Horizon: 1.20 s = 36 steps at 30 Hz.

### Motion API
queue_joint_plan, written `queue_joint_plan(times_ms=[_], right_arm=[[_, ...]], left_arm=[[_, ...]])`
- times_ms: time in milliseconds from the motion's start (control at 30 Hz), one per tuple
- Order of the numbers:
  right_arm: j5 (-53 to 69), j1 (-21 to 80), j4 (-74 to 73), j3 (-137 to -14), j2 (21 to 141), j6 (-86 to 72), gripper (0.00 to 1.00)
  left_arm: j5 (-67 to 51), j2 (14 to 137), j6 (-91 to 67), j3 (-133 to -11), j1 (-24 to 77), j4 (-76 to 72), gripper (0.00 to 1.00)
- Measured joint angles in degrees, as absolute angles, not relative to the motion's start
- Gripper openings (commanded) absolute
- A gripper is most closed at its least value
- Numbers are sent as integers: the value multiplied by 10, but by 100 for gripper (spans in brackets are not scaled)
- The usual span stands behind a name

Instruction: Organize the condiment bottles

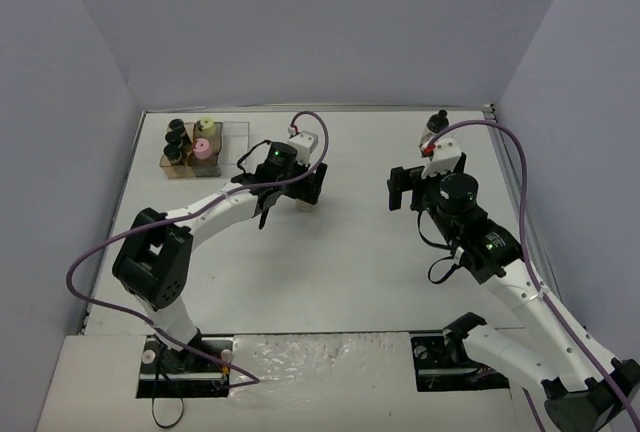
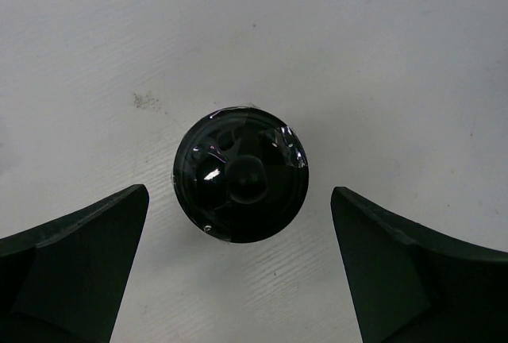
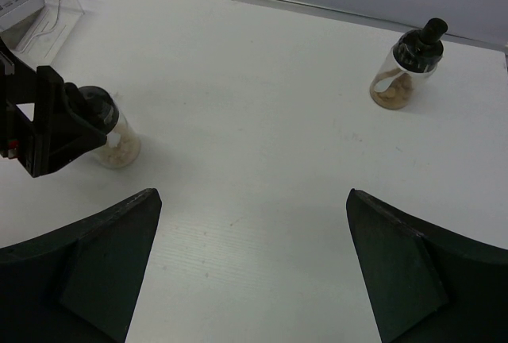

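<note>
Evidently the step in hand is picking up one of the two loose bottles. Most of the condiment bottles stand in the three-section tray at the far left of the table: a cluster of dark black-capped bottles, the yellow-capped bottle and the pink-capped bottle.

Two rounder clear bottles are not yet put away. The nearer knob-capped bottle stands upright just right of the tray. The left arm's fingers hang straight above it, spread wide, one to each side of its black cap and touching nothing. The far knob-capped bottle, with tan spice in its lower part, stands upright near the far right edge, well apart from the first. The right arm's fingers are likewise spread wide and empty, hovering over bare table short of that bottle.

Next, I judge, the left arm should descend until the fingers pass the knob and bracket the wider body, then close squarely. The cap sits about centred between the tips, so little sideways correction seems needed. A grip on the knob alone could let the smooth round bottle tilt or slip. After that comes the lift and the carry to the tray, whose clear section appears to have room.
</note>
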<state>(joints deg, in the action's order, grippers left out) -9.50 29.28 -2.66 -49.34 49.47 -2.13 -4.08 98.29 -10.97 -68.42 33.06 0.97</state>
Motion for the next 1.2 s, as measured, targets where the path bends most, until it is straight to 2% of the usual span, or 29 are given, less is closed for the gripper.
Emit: queue_joint_plan(times_ms=[100, 233, 500, 533, 800, 1200], right_arm=[[-96, 293, -29, -491, 491, -21, 100], [-97, 293, -29, -489, 485, -22, 100], [-102, 293, -29, -488, 477, -25, 100], [-103, 293, -29, -488, 477, -25, 100], [-103, 293, -29, -487, 477, -26, 100], [-103, 293, -29, -487, 483, -26, 100]], left_arm=[[-32, 1005, -104, -700, 331, 6, 86], [-29, 1024, -98, -716, 331, 6, 65], [-27, 1023, -98, -718, 331, 10, 18], [-27, 1022, -98, -718, 331, 12, 15], [-12, 998, -98, -723, 305, 65, 13], [69, 1006, -99, -867, 151, 94, 13]])
